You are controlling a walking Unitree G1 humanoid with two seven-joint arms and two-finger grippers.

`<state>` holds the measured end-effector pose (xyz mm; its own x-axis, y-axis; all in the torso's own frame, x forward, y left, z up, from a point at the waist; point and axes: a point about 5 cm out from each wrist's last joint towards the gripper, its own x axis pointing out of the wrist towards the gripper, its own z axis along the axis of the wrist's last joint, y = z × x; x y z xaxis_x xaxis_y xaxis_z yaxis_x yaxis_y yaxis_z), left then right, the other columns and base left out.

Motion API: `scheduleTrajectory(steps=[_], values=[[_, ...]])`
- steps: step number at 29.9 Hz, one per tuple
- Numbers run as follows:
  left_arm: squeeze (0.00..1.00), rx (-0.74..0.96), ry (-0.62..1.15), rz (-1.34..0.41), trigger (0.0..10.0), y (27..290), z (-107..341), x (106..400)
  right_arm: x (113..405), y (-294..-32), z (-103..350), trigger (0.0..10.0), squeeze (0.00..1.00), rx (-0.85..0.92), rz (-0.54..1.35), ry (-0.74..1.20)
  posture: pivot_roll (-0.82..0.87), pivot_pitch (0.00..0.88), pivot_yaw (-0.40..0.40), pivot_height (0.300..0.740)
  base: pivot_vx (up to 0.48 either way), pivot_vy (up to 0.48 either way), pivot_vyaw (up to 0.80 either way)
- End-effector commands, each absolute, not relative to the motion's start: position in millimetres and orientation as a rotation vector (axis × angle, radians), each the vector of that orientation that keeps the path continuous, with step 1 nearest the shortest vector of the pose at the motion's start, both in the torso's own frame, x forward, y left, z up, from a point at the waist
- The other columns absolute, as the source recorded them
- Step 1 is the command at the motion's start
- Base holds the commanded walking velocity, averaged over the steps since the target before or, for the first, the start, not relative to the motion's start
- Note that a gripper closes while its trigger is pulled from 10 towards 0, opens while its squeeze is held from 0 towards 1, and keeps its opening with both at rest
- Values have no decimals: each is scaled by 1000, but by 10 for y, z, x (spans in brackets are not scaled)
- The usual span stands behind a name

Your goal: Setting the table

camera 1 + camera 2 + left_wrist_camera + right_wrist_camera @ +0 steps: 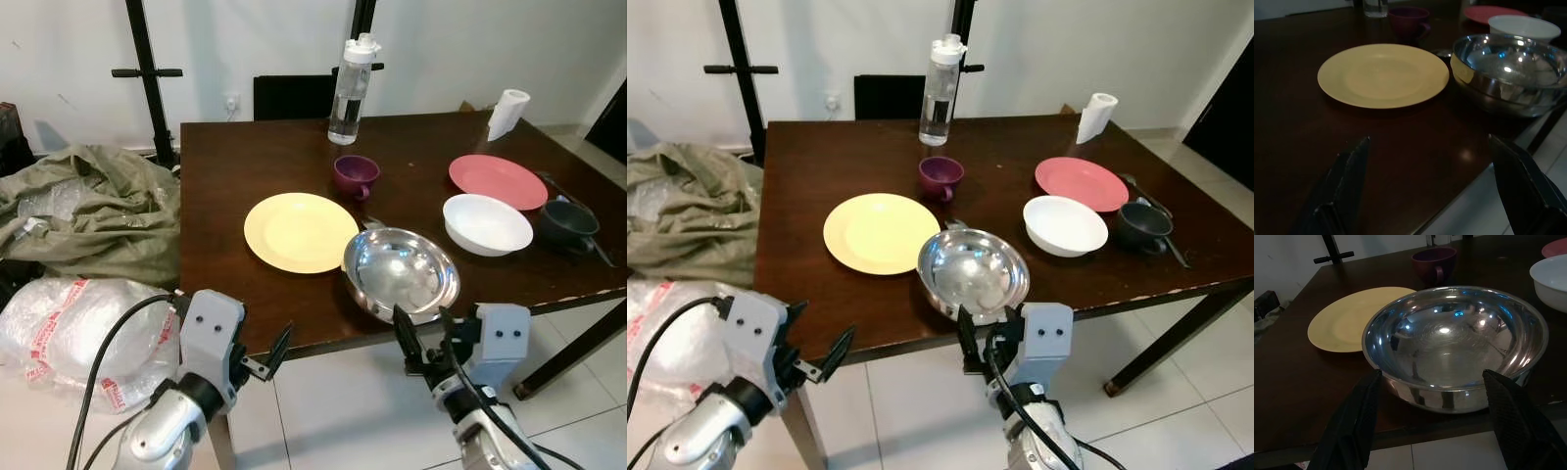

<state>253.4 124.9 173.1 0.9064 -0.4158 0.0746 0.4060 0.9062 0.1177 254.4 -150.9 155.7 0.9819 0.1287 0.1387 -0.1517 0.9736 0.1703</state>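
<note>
Steel bowl (401, 271): desk (245, 157) front edge, beside yellow plate (300, 231), perhaps touching.
Left claw (266, 358): apart, empty.
Right claw (423, 335): apart, facing bowl.

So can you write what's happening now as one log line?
task: setting table | right gripper: open, facing metal bowl | left gripper: open, near yellow plate | nothing held

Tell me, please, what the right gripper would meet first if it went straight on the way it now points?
Most likely the steel bowl: the right gripper, open, is aimed at the bowl's near wall at the table edge, with its fingers either side. How much gap remains is hard to judge.
</note>
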Motion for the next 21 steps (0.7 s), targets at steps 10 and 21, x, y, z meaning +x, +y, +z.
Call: scheduleTrajectory(steps=[10, 21], values=[[0, 94, -44, -344, 10000, 1339, 1589, 2677, 2530, -1462, 1443, 10000, 0, 206, 139, -90, -2, 61, 4, 740, 0, 0, 0], [0, 96, -33, -299, 10000, 1488, 1624, 2696, 2682, -1528, 1473, 10000, 0, 185, 159, -106, 47, 62, 8, 740, 0, 0, 0]])
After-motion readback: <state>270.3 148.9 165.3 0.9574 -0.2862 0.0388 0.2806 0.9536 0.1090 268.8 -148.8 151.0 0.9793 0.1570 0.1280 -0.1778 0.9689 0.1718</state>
